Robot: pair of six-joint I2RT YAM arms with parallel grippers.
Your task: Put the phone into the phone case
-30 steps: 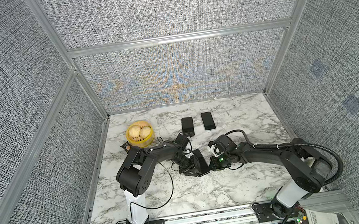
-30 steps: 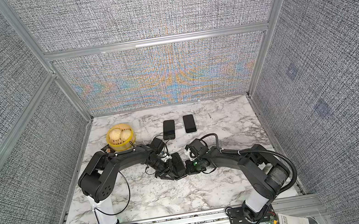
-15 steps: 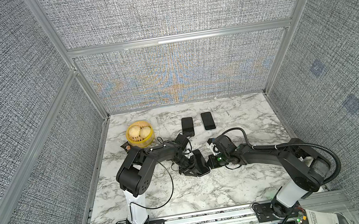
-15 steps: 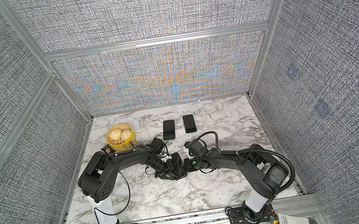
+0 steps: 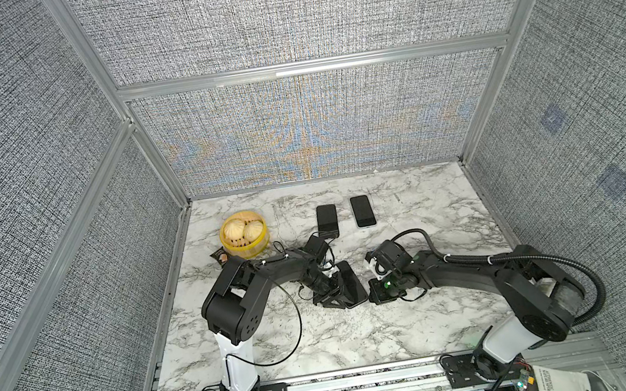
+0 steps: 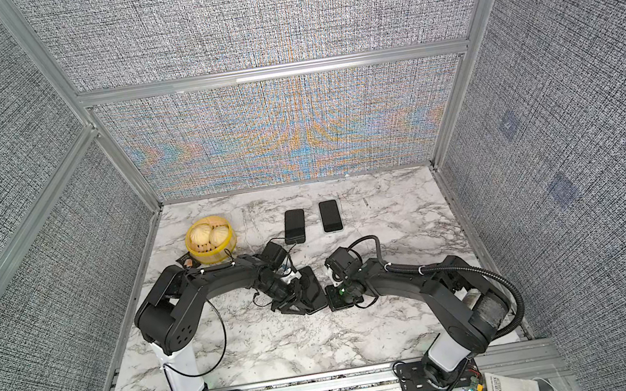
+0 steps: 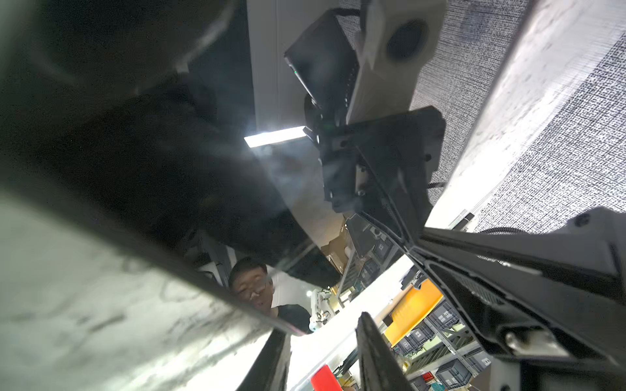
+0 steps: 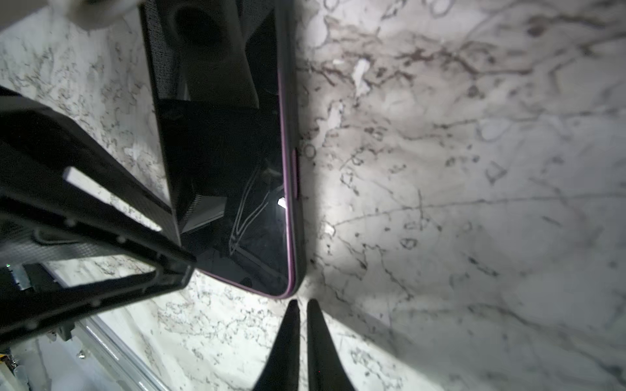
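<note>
**Item:** phone [image 5: 352,288]. It has a black glass front, a purple rim and rounded corners.

**Location:** it is laid slantwise on the marble bench [image 5: 427,326], in front of and to the right of the yellow bun basket [image 5: 243,234], well apart from it.

**Progress:** in the right wrist view, one long edge of the purple rim is bordered by a dark phone case [image 8: 294,176] with a side button. That edge and one corner are judged seated. The other edges are hidden, so full seating is unconfirmed. A final press and release are judged outstanding.

**Grippers:**
- The left gripper [image 5: 335,297] is set against the phone's basket-side edge. Whether anything is clamped cannot be told.
- The right gripper [image 8: 301,320] is placed just off the corner farthest from the basket. Its fingertips are all but together, with nothing between them.
</note>
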